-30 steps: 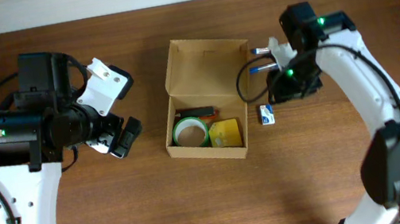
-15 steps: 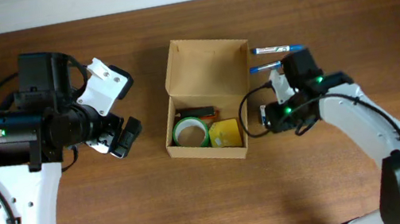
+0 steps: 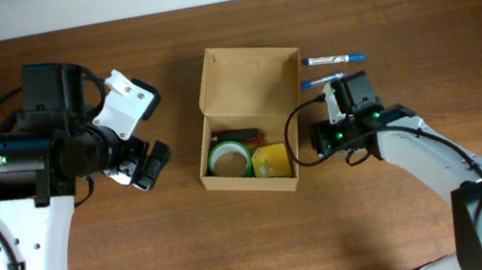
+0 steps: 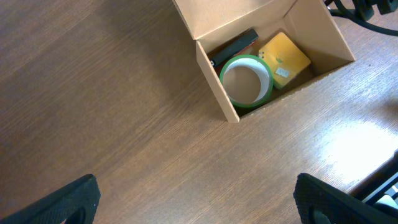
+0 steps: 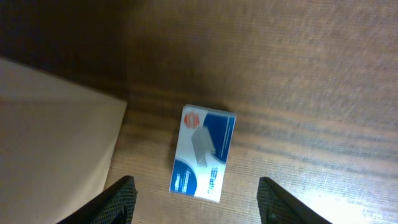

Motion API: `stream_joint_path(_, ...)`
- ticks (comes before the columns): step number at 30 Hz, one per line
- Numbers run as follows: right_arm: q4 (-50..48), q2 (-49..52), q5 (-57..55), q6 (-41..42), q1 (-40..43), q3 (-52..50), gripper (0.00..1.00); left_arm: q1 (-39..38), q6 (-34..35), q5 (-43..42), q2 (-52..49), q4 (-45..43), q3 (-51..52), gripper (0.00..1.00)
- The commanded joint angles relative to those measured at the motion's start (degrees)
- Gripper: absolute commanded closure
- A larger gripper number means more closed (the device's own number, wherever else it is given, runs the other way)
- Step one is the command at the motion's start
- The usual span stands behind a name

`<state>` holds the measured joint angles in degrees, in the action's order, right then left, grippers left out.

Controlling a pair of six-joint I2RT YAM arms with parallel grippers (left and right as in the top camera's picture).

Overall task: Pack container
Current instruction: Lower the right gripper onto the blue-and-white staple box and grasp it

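open tan-brown cardboard box [image 3: 248, 119] mid-table, both pincers spread

box sits at the middle of the brown wooden table [image 3: 240, 251], flap lid tipped back on the far side. inside lie a green tape roll [image 3: 228, 159], a yellow block [image 3: 271, 161] and a flat black item [image 3: 239, 137]. just right of the box wall a small blue-and-white carton [image 5: 203, 152] lies flat on the wood. right gripper [image 5: 196, 181] hangs over it, fingers spread either side, not touching. two blue-capped markers [image 3: 326, 59] lie near the lid's right edge. left gripper [image 4: 196, 183] is well left of the box, fingers wide apart, empty.
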<state>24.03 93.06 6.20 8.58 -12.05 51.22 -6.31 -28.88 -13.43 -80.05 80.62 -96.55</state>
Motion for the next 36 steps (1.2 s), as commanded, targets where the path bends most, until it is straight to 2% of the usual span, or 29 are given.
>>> stream_joint_path(1, -1.66, 0.24, -1.73, 0.52, -0.44, -0.63, 0.34, 0.09, -0.74, -0.22, 0.26, -0.02, -0.83, 0.0)
stream_joint_path(21, -5.01, 8.04, -2.05, 0.5, -1.16, -0.68, 0.35, 0.09, -0.74, -0.22, 0.26, 0.0, -0.83, 0.0)
stream_joint_path(26, -5.27, 8.04, -4.2, 0.5, -2.6, -0.68, 0.39, 0.09, -0.74, -0.22, 0.26, 0.0, -0.83, 0.0)
stream_joint_path(36, -5.27, 8.04, -6.1, 0.5, -3.45, -0.68, 0.6, 0.09, -0.74, -0.22, 0.26, 0.0, -0.83, 0.0)
